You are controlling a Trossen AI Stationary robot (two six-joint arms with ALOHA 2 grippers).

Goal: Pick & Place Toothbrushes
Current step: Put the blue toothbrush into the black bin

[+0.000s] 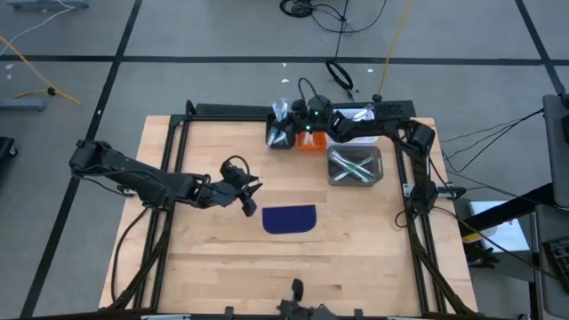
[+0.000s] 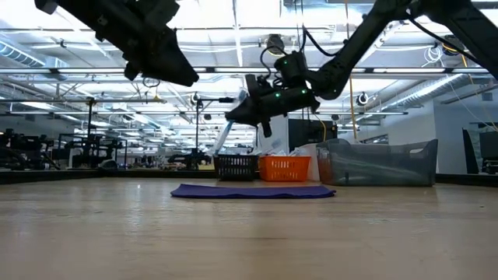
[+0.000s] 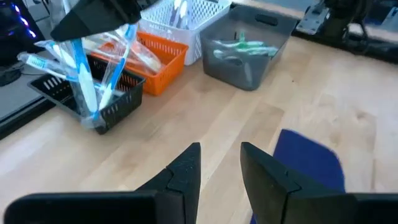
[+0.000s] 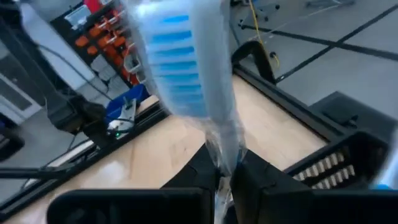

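Note:
My right gripper (image 1: 286,114) hangs over the black basket (image 1: 279,135) at the far side, shut on a light-blue toothbrush (image 4: 186,68) in a clear wrapper. More blue toothbrushes (image 3: 99,93) stand in that basket, leaning on its rim. Green toothbrushes (image 3: 239,48) lie in the grey bin (image 1: 356,166). My left gripper (image 3: 221,165) is open above the table, left of the dark blue mat (image 1: 291,218), with nothing between its fingers. My right gripper pinches the wrapped toothbrush's shaft (image 4: 225,155) between its two fingers, just behind the bristle head. The fingers lie across the shaft. The head stands up toward the wrist, and the rest (image 2: 222,136) slants down toward the black basket. I cannot tell whether its lower end is clear of the basket.
An orange basket (image 1: 309,140) and a white basket (image 3: 193,18) stand beside the black basket, all in a row at the far edge, and the grey bin stands in front of the white basket. Bare wood lies around the mat, which is flat in the middle of the table.

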